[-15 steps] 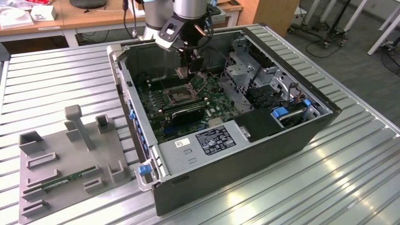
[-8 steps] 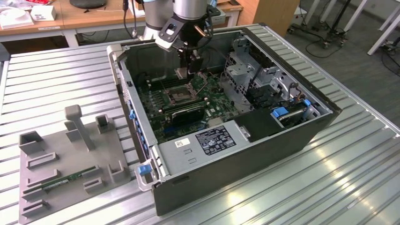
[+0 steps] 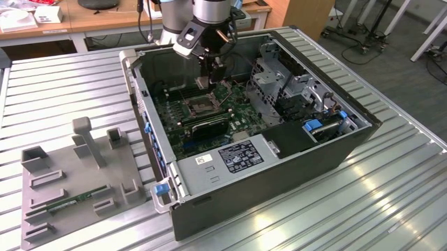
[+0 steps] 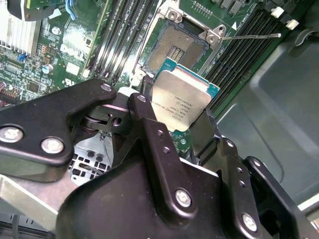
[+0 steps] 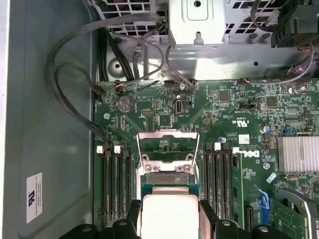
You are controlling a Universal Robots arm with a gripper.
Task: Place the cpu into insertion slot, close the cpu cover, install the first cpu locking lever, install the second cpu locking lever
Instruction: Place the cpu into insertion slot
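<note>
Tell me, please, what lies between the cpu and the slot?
Nothing: in the second wrist view the cpu, held by the gripper, hangs above the open slot, and the stretch between is bare.

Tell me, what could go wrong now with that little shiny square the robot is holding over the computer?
The pale silver-beige square chip is pinched just at its edges by the black fingers, so it might slip. It hangs above the square dark-grey socket; landing crooked could damage it. The thin silvery frame cover stands raised close by, so the fingers might bump it.
</note>
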